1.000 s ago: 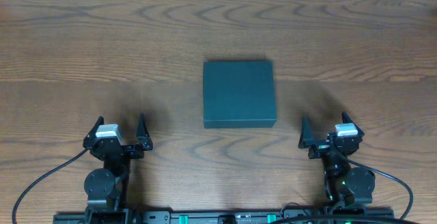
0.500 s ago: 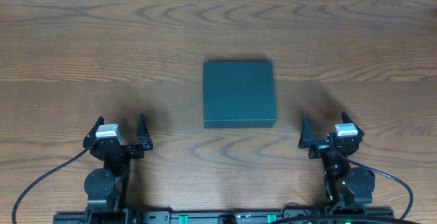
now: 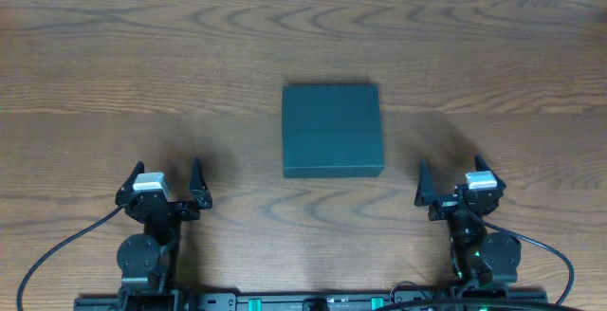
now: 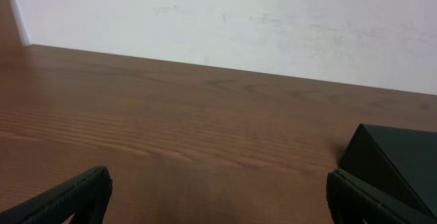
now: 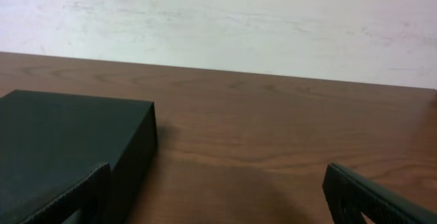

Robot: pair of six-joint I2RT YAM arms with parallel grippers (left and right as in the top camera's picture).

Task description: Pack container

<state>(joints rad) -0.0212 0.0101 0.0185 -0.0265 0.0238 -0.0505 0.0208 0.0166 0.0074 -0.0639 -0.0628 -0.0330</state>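
The container [image 3: 332, 131] is a dark teal-black matte box. It lies shut, flat on the wooden table at the middle. It also shows at the right edge of the left wrist view [image 4: 399, 157] and at the left of the right wrist view [image 5: 65, 145]. My left gripper [image 3: 161, 188] is open and empty near the front left, apart from the box; its fingertips frame bare wood in the left wrist view [image 4: 218, 200]. My right gripper [image 3: 457, 183] is open and empty near the front right, also apart from the box, as its wrist view shows [image 5: 218, 197].
The wooden table [image 3: 142, 64] reaches back to a white wall [image 4: 273, 26]. Cables [image 3: 57, 249] run from the arm bases at the front edge. No tools or other objects show.
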